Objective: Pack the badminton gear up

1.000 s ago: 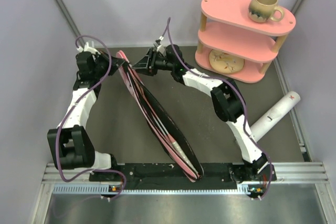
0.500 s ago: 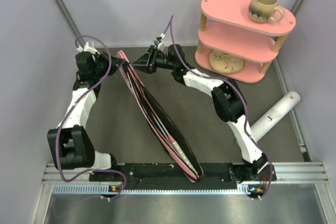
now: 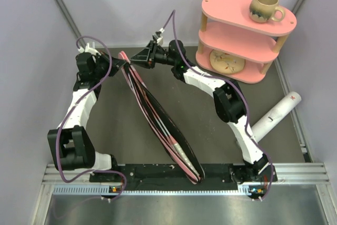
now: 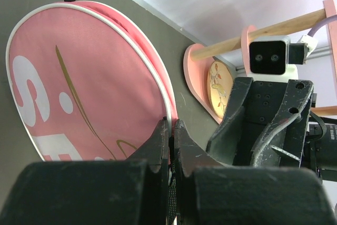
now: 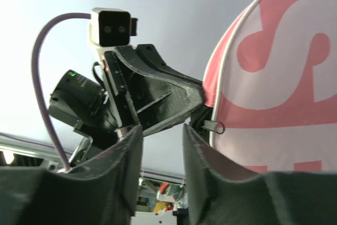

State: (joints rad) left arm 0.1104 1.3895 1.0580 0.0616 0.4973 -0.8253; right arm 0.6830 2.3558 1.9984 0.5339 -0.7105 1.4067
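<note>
Dark tabletop (image 3: pixel 118 125): at eleven o'clock our left fingers (image 4: pixel 155 146) clamp the pink racket bag (image 3: pixel 158 120). Our right fingers (image 5: pixel 126 156) stand apart.

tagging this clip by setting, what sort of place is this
Most likely a robot test cell in a lab, not a home: a dark table boxed in by plain pale panels, a metal rail at its near edge with the robot bolted on, and a pink shelf with a mug.

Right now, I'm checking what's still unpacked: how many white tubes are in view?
1. The white tube lies on the table at the right, apart from the pink bag. Others may be hidden inside the bag.
</note>
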